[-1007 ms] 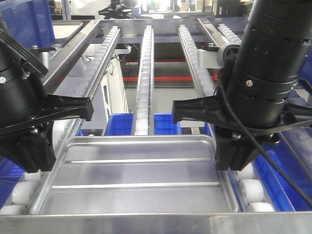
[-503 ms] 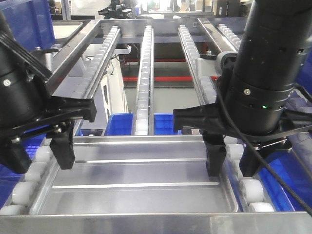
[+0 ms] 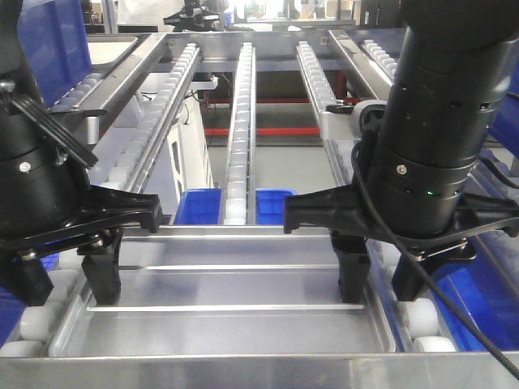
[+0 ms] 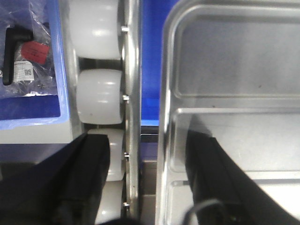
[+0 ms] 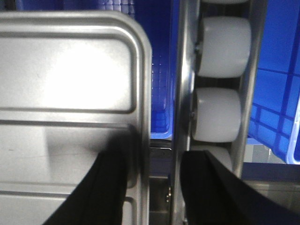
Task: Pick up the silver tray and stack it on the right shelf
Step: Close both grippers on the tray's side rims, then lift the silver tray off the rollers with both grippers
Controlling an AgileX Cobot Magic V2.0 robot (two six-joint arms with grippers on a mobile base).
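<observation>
The rack in front, a steel frame with roller lanes running up the picture, carries the silver tray (image 3: 227, 284) at lower centre, flat behind the brushed front lip. A second ago both claws were nearly shut and empty above its side rims. The left claw (image 3: 69, 296) and right claw (image 3: 379, 293) have since spread apart, each straddling a rim, so the tray looks about to be gripped. The tray is glossy, round-cornered and twice-ridged; the rollers (image 3: 422, 316) are smooth white plastic.
</observation>
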